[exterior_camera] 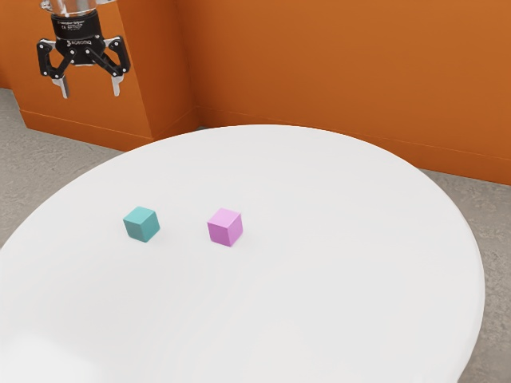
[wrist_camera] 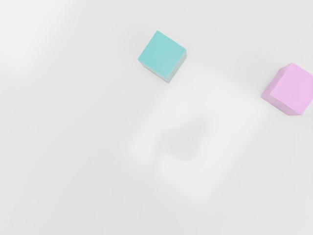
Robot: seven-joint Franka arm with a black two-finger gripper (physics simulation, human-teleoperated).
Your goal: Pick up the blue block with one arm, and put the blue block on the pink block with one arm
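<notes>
Orange walls stand behind a round white table, with a boxed corner jutting forward at the exterior view's left. The floor is speckled grey, perhaps carpet. Soft, even light leaves a faint shadow on the table.

The table is plain white with no pattern, and has a brighter patch by its near edge. The blue block is a pale turquoise, lighter on its top face and a deeper teal on its sides. The pink block is a soft lilac-pink, also paler on top and a shade darker on its sides. The gripper is black, with small white dots at its joints, white lettering on its body and pale grey tips. The wall is flat orange. The floor is speckled grey. In the wrist view, a faint grey shadow lies on the white table.
</notes>
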